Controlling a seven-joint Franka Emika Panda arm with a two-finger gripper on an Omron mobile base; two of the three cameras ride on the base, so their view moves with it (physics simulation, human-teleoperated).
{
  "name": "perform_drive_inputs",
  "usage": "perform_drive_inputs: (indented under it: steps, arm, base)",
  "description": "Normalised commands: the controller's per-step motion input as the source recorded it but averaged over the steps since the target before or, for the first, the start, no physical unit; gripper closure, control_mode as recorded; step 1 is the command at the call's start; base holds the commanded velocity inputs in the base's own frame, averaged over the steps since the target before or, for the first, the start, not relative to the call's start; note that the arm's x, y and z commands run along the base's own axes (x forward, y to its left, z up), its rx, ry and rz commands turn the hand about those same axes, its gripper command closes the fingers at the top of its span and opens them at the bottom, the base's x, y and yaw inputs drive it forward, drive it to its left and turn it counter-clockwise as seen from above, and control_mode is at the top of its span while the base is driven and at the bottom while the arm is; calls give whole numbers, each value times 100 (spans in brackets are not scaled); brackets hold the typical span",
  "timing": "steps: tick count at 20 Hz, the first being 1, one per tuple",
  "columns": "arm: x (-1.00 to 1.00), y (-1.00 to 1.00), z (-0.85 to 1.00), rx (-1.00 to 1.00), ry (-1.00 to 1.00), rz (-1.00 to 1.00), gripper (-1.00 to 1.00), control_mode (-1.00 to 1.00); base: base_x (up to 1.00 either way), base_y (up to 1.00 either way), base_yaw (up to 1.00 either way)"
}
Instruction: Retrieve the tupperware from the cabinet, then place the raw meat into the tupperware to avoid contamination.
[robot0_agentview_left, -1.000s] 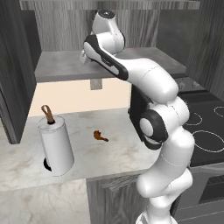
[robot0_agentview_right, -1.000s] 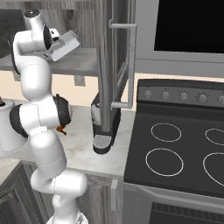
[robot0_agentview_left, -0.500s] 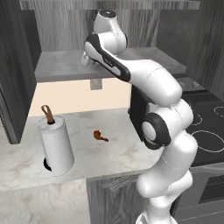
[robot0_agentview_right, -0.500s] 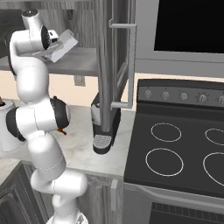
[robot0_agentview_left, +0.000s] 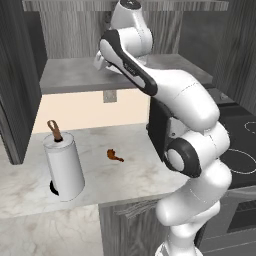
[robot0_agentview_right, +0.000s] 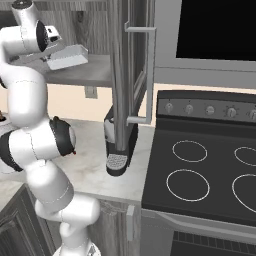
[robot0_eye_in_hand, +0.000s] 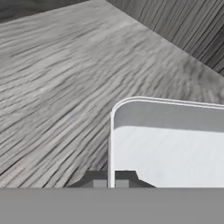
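Grey wood-grain cabinet (robot0_agentview_left: 30, 85), raised-panel doors open, long vertical grey bar handle (robot0_agentview_right: 142, 75) on the right-hand door, flat grey inner shelf (robot0_eye_in_hand: 65, 87) with streaky grain; the claw (robot0_eye_in_hand: 110, 180) is up inside it, low over the shelf. Marbled pale desk (robot0_agentview_left: 125, 175) sits well below the claw, black glass stove (robot0_agentview_right: 200, 175) with ring burners off to its right. White paper-towel roll (robot0_agentview_left: 64, 167), smooth cylinder on a dark base with a brown loop-topped rod, stands on the desk far below and left of the claw. Dark boxy appliance (robot0_agentview_right: 120, 145) on the desk by the open door, below the claw. Tupperware (robot0_eye_in_hand: 170, 144): shallow rectangular, translucent whitish plastic, thin rim, rounded corners; right at the claw, its left rim running between the two dark tips, so the claw is clamped on that rim. In the right base view the tupperware (robot0_agentview_right: 67, 56) shows tilted at the wrist, just over the shelf. Raw meat (robot0_agentview_left: 114, 155): tiny brown-orange drumstick shape, lying on the desk well below the claw, near the towel roll, apart from it.
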Motion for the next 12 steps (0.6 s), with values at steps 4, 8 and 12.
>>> perform_drive_inputs:
  steps: [4,8,12]
  arm:
    - [-63,-1,27,2,-2,0,100,-100]
    - [-70,-4,12,1,0,0,100,-100]
    - [-75,-5,8,0,0,0,100,-100]
  base:
    - [0,0,0]
    - [0,0,0]
    - [0,0,0]
